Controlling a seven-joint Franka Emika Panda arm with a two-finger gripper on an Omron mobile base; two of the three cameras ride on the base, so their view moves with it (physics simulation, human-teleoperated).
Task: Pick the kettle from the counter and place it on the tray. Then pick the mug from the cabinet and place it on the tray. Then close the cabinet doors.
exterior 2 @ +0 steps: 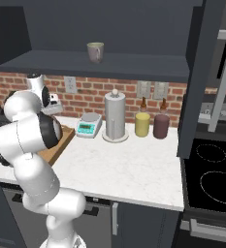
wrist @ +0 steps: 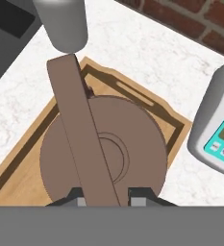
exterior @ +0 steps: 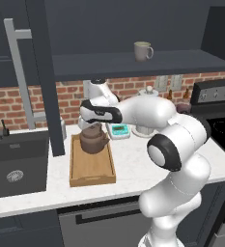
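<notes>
The dark-brown kettle [exterior: 93,141] [wrist: 132,144] is over the far end of the light-wood tray [exterior: 92,170] [wrist: 22,182] on the white counter [exterior: 133,166]. My gripper [exterior: 95,127] [wrist: 105,194] reaches down from above and is shut on the kettle's arched handle, one fingertip on each side. Whether the kettle's base touches the tray I cannot tell. The grey-beige mug [exterior: 143,50] [exterior 2: 95,52] stands on the cabinet shelf [exterior: 133,65] [exterior 2: 95,65]. Both cabinet doors [exterior: 42,72] [exterior 2: 201,72] are swung open.
The dark sink [exterior: 15,161] lies left of the tray, and a grey cylinder [wrist: 63,21] stands at the tray's far end. A scale [exterior: 119,130] [exterior 2: 88,125], paper-towel roll [exterior 2: 115,116], yellow jar [exterior 2: 142,124] and maroon jar [exterior 2: 161,126] line the brick wall. The stove [exterior 2: 211,169] is on the right.
</notes>
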